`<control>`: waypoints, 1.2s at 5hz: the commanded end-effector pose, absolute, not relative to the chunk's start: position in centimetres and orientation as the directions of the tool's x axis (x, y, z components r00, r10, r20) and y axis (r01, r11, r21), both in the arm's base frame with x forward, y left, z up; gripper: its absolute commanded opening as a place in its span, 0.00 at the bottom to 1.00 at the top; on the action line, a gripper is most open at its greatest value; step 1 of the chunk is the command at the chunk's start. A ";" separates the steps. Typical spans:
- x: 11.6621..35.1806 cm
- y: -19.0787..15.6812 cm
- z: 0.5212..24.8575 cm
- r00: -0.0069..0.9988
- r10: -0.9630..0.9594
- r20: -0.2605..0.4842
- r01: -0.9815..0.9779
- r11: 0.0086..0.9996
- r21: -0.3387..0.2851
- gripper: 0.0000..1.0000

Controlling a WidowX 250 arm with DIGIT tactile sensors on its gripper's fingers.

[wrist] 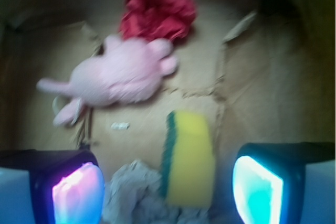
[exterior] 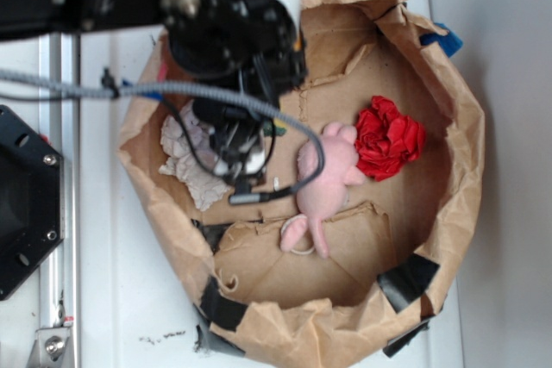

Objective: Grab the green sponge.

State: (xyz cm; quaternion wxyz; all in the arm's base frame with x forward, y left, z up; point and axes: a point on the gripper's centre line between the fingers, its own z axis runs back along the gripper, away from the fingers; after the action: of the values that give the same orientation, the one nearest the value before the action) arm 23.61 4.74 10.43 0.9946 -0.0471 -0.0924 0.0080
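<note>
On the white desk (exterior: 112, 299) sits a brown paper bin (wrist: 252, 66). Left to right we count one paper wad (wrist: 134, 192), one green sponge, one plush toy (wrist: 118, 77), one red cloth (wrist: 157, 6). Our tool (wrist: 168, 187) gapes empty around the sponge; closing could snag the wad beside it.

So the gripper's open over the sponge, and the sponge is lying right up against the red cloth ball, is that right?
Not quite. The gripper is open over the green sponge, but the sponge is not against the red cloth ball. It lies next to the off-white paper wad; the pink plush toy sits between it and the ball. The wrist view shows this.
</note>
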 end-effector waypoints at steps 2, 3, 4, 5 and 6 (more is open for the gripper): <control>24.1 6.2 9.6 0.978 0.058 0.202 -0.040 0.995 -0.088 1.00; 24.1 6.4 9.4 0.978 0.058 0.198 -0.042 0.995 -0.087 1.00; 23.8 6.5 8.5 0.980 0.053 0.190 -0.037 0.996 -0.087 1.00; 23.4 5.6 7.7 0.982 0.035 0.188 -0.014 0.994 -0.111 1.00; 23.0 5.1 6.6 0.980 0.028 0.198 -0.001 0.991 -0.135 1.00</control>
State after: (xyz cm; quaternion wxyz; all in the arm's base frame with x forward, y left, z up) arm 22.75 4.76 6.02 0.9936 -0.0724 -0.0860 0.0059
